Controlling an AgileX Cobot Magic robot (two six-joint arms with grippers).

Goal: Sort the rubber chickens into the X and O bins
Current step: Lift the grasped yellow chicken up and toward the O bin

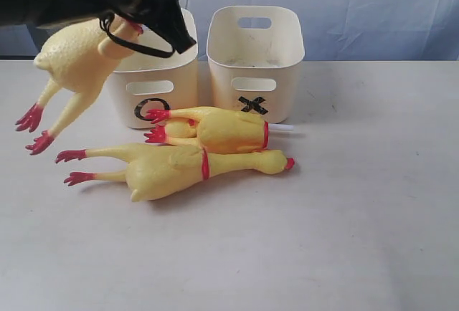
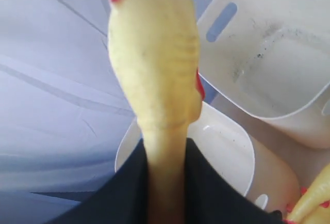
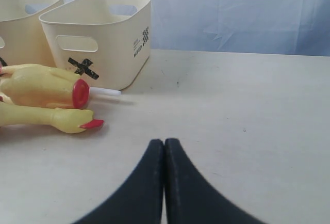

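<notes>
My left gripper (image 1: pixel 147 6) is shut on the thin neck of a rubber chicken (image 1: pixel 75 60), held in the air above the O bin (image 1: pixel 154 89); its body and red feet hang out to the left. In the left wrist view the chicken's neck and head (image 2: pixel 154 69) rise between the black fingers (image 2: pixel 221 193), over the O bin's rim (image 2: pixel 242 146), with the X bin (image 2: pixel 278 64) beyond. Two more chickens lie on the table before the bins: one (image 1: pixel 215 128) close to the X bin (image 1: pixel 254 67), one (image 1: pixel 172 170) nearer the front. My right gripper (image 3: pixel 164 144) is shut, empty, well above the table.
A white stick (image 1: pixel 282 128) pokes out from the rear chicken's neck band beside the X bin. A blue cloth backdrop (image 1: pixel 373 10) hangs behind the white table (image 1: pixel 344 218). In the right wrist view the X bin (image 3: pixel 103 38) and both lying chickens (image 3: pixel 46 87) sit off to one side.
</notes>
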